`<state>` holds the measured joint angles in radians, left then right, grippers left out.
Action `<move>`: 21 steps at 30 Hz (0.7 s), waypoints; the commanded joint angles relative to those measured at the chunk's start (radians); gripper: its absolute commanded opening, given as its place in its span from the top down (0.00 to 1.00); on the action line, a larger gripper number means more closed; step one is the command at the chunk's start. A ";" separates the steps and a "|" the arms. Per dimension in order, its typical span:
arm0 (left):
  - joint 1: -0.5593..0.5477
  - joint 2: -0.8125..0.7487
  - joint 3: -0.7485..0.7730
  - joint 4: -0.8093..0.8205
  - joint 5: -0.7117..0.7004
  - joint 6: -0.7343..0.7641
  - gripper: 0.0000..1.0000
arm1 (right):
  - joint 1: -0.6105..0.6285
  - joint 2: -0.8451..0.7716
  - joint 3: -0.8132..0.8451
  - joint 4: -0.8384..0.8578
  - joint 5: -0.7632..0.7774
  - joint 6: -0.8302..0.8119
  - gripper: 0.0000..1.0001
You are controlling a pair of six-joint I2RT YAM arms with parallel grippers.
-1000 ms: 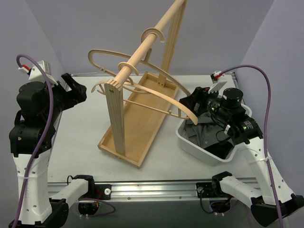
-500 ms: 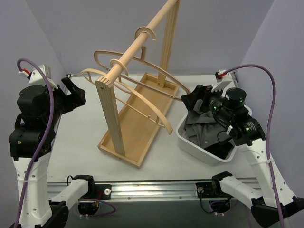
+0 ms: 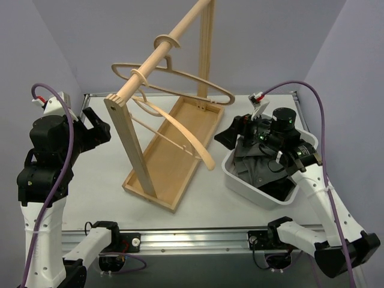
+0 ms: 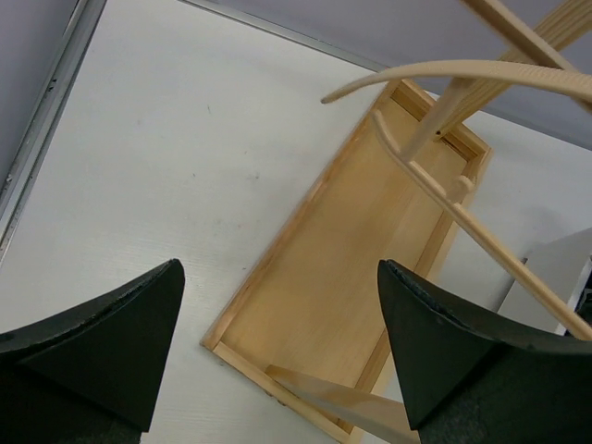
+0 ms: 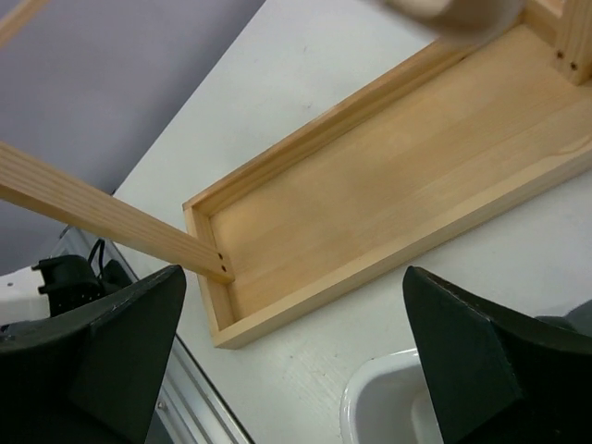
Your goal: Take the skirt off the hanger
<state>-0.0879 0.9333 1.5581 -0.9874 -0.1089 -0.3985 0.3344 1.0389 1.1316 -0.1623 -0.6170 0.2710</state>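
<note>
Two open claws, holding nothing; my left claw [image 3: 96,123] sits at the left, my right claw [image 3: 231,133] by the white tub [image 3: 237,178] at the right; the skirt [image 3: 258,169] lies inside it; the hangers [image 3: 193,143] hang bare.

the pale counter [image 3: 102,174] has a metal rail along its near edge. a long, shallow wooden tray [image 3: 162,171], the base of an upright rack, sits slantwise at the middle, running from near left to far right. a white bin [image 3: 246,187] rests to its right, near the tray but apart from it.
</note>
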 commanded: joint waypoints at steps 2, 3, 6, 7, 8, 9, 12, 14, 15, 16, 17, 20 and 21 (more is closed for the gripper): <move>0.005 -0.042 -0.036 0.024 0.017 -0.026 0.06 | -0.005 0.070 0.083 0.060 -0.130 -0.016 0.00; 0.005 -0.050 -0.046 0.024 0.014 -0.026 0.06 | -0.006 0.073 0.095 0.055 -0.118 -0.015 0.00; 0.007 -0.085 -0.084 0.020 -0.017 -0.033 0.06 | -0.005 0.052 0.103 0.037 -0.067 -0.001 0.00; 0.007 -0.106 -0.095 0.018 -0.026 -0.042 0.06 | -0.006 0.041 0.094 0.012 -0.041 0.003 0.00; 0.007 -0.116 -0.114 0.016 -0.046 -0.049 0.06 | -0.006 0.020 0.089 -0.005 -0.005 0.005 0.00; 0.007 -0.123 -0.124 0.013 -0.057 -0.056 0.06 | -0.005 0.009 0.085 -0.026 0.082 0.008 0.00; 0.007 -0.146 -0.151 0.000 -0.103 -0.088 0.06 | -0.005 -0.043 0.050 -0.109 0.212 0.039 0.00; 0.007 -0.163 -0.168 0.001 -0.095 -0.123 0.06 | -0.006 -0.103 -0.010 -0.121 0.275 0.091 0.00; 0.007 -0.169 -0.191 0.006 -0.066 -0.137 0.06 | -0.005 -0.126 -0.032 -0.125 0.292 0.102 0.00; 0.007 -0.182 -0.204 0.012 -0.051 -0.166 0.06 | -0.005 -0.147 -0.052 -0.141 0.339 0.111 0.00; 0.005 -0.188 -0.216 0.015 -0.034 -0.178 0.06 | -0.005 -0.195 -0.070 -0.152 0.370 0.122 0.00; 0.005 -0.209 -0.260 0.015 0.029 -0.224 0.06 | -0.005 -0.282 -0.144 -0.189 0.482 0.149 0.00; 0.007 -0.223 -0.285 0.019 0.072 -0.238 0.06 | -0.003 -0.299 -0.157 -0.209 0.514 0.161 0.00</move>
<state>-0.0879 0.7349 1.3064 -0.9882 -0.1284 -0.5629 0.3344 0.7952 1.0115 -0.3130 -0.2703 0.3801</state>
